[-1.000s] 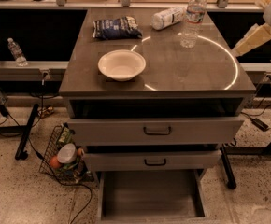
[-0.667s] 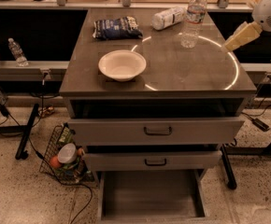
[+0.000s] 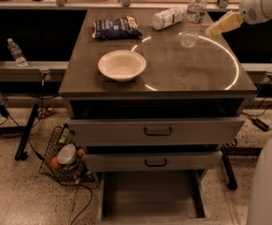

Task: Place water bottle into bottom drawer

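Observation:
The water bottle [image 3: 193,20], clear and ribbed with a white cap, stands upright at the back right of the cabinet top [image 3: 187,74]. My gripper [image 3: 216,28] reaches in from the upper right and hangs just right of the bottle at about half its height, a short gap away. The bottom drawer [image 3: 152,198] is pulled out at floor level and shows a plain grey inside with nothing in it.
A white bowl [image 3: 122,65], a dark snack bag [image 3: 116,28] and a white-labelled bottle [image 3: 168,18] lying on its side share the top. Two handled drawers [image 3: 157,131] stand slightly open above the bottom one. A wire basket [image 3: 65,159] sits on the floor at the left. A tiny bottle [image 3: 17,52] stands on a left ledge.
My gripper has moved left, from the frame's right edge to close beside the water bottle. Nothing else has moved.

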Robot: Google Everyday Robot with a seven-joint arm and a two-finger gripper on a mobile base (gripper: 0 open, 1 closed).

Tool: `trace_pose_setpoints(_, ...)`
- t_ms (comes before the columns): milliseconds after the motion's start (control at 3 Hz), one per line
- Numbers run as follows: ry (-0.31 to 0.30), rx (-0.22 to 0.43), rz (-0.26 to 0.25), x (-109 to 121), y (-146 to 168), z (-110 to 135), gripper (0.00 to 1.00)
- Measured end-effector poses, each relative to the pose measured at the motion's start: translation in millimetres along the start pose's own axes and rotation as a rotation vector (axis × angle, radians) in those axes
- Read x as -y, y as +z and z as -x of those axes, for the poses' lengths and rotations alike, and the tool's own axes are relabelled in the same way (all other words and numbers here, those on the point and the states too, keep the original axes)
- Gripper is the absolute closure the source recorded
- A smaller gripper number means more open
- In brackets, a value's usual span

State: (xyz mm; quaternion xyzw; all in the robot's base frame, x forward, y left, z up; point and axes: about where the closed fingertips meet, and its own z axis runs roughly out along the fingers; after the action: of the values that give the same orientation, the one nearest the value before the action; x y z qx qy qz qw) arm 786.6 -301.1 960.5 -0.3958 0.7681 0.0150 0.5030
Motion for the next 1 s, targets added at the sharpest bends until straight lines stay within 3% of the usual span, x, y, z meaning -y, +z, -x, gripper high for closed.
trace_pose_setpoints(333, 0.097, 0.085, 0.017, 1.1, 25.2, 13.6, 0.00)
trace_pose_setpoints(1000, 0.219, 0.214, 0.133, -24.0, 69.3, 45.2, 0.00)
